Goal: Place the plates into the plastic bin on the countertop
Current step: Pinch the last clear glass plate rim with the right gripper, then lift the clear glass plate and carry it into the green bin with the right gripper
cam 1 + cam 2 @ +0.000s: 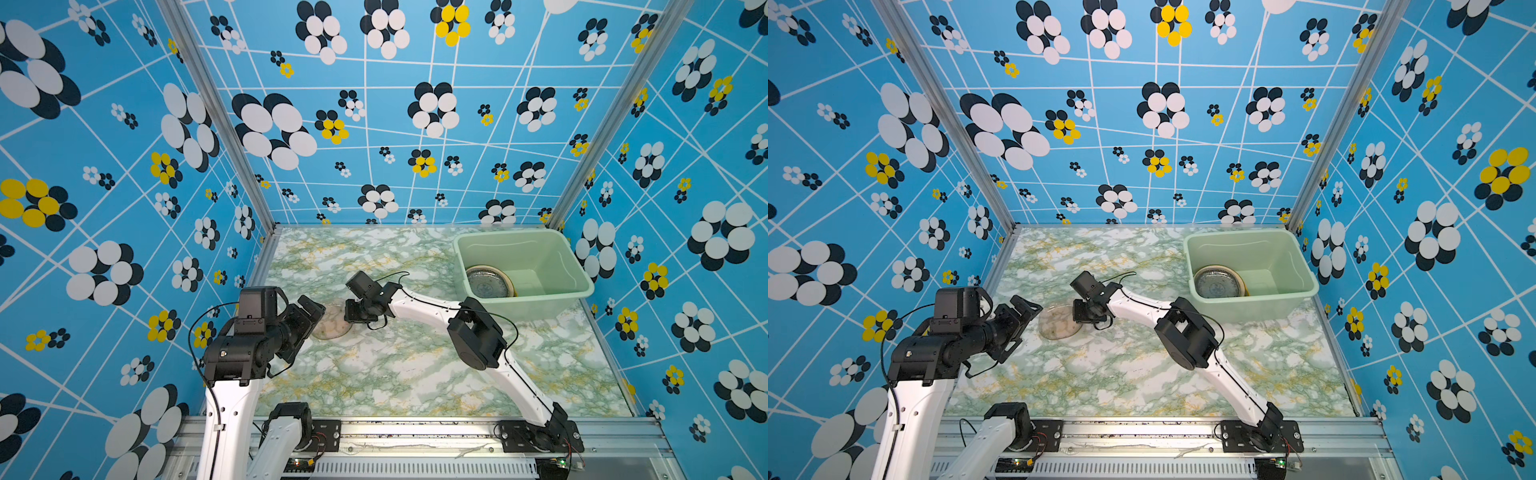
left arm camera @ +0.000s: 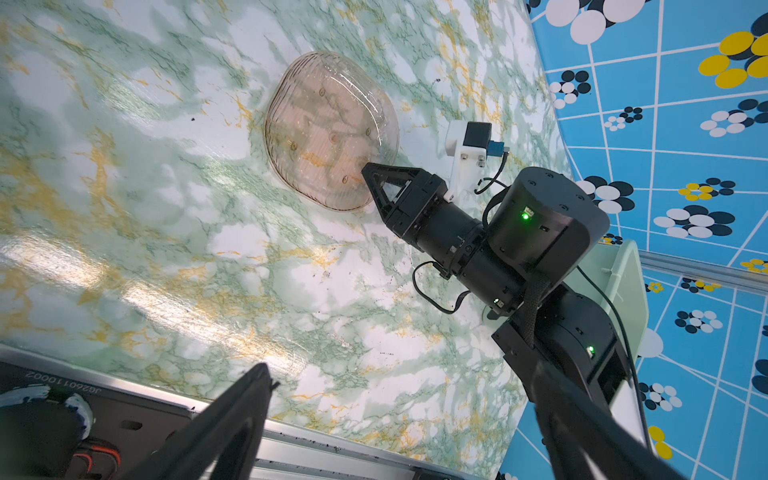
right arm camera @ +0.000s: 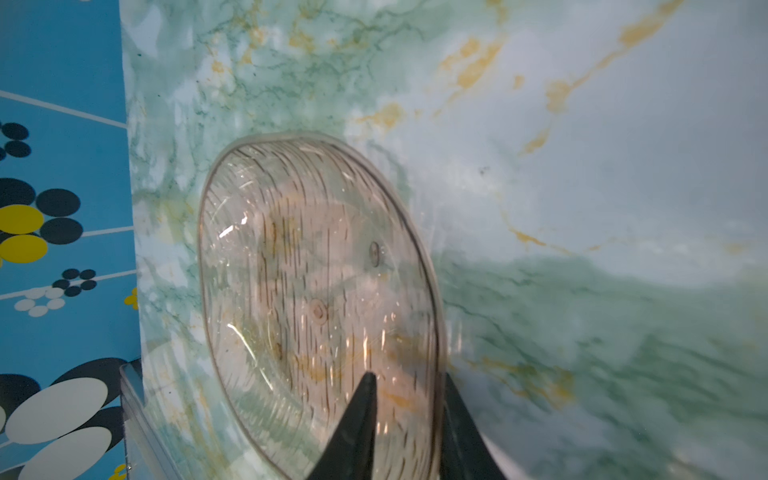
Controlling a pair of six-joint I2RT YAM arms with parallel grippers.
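Right wrist: right end effector [image 3: 409, 376] straddles glass plate [image 3: 316, 291] rim.

One plate [image 1: 332, 327] is laid on the desk [image 1: 415, 374] between the left hand [image 1: 311, 309] and the right hand [image 1: 353, 312], its rim straddled by the latter, while the bin [image 1: 582, 286], with other plates [image 1: 488, 282] stacked inside, is set well apart behind and right of that hand.

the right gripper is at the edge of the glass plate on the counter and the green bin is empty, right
The bin is not empty: both top views show a blue-patterned plate lying in it. The right gripper is at the edge of the glass plate on the counter.
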